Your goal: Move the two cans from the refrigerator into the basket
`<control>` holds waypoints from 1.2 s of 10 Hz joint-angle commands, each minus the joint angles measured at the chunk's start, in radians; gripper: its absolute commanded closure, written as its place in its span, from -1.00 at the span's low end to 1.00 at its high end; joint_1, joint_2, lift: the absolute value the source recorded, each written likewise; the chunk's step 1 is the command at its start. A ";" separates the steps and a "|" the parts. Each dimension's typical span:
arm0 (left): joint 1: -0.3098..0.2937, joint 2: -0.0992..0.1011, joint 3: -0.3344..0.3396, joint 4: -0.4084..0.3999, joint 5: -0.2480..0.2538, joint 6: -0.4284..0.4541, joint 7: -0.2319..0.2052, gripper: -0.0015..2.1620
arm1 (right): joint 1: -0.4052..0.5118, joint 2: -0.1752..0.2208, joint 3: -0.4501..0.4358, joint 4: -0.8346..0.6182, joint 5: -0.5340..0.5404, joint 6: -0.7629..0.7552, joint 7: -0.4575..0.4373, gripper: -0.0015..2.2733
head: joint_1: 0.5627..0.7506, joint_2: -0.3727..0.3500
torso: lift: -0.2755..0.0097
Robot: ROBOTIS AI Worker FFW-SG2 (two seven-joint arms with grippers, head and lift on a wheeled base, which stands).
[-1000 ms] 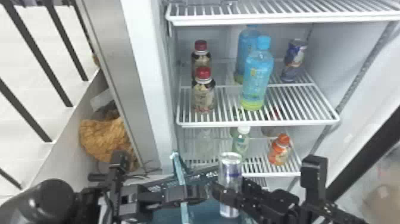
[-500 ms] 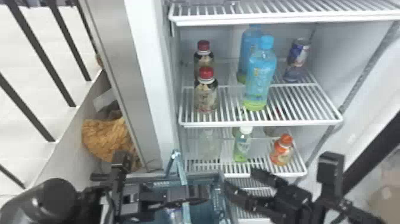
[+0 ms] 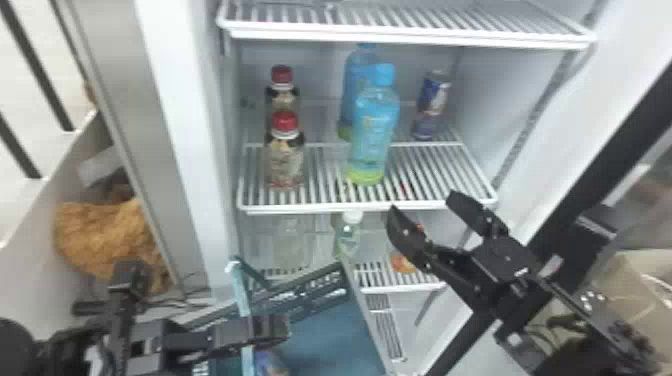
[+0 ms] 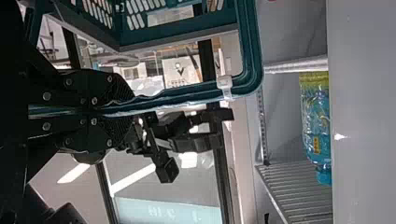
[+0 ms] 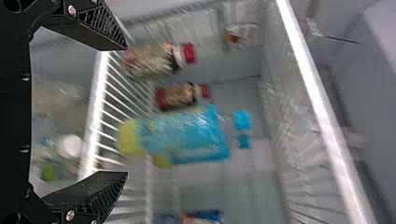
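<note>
In the head view, the refrigerator [image 3: 172, 100] is lit brightly and rather evenly, and the pale surface [image 3: 30, 65] at the left is nearly washed out. In the left wrist view, darker parts are set against bright backlight; hard white streaks of light [image 4: 133, 179] are seen, and glare is caught along the basket [image 4: 187, 93] rim. In the right wrist view, the blue bottle [image 5: 187, 130] is smeared by blur, while the shelf edge [image 5: 95, 116] is brightly lit.

The robot's arms [image 3: 595, 306] are black, with flat, bumpy fingers [image 5: 95, 31] and little shiny circles, probably screws [image 4: 46, 95].
</note>
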 commanded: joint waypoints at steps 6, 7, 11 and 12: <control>0.004 0.000 0.001 0.004 0.002 0.001 0.000 0.10 | -0.094 0.024 0.000 0.151 0.067 -0.200 -0.194 -0.90 | 0.41 -0.57 | 0.76; 0.004 0.000 0.001 0.004 0.002 0.001 0.000 0.10 | -0.126 0.029 0.000 0.186 0.073 -0.205 -0.207 -0.90 | 0.41 -0.60 | 0.76; 0.004 0.003 -0.001 0.004 0.004 0.001 0.000 0.10 | -0.259 0.043 0.002 0.340 0.097 -0.247 -0.257 -0.90 | 0.41 -0.65 | 0.76; 0.002 0.003 -0.001 0.004 0.004 0.001 0.000 0.10 | -0.295 0.043 0.002 0.377 0.103 -0.247 -0.258 -0.90 | 0.41 -0.65 | 0.76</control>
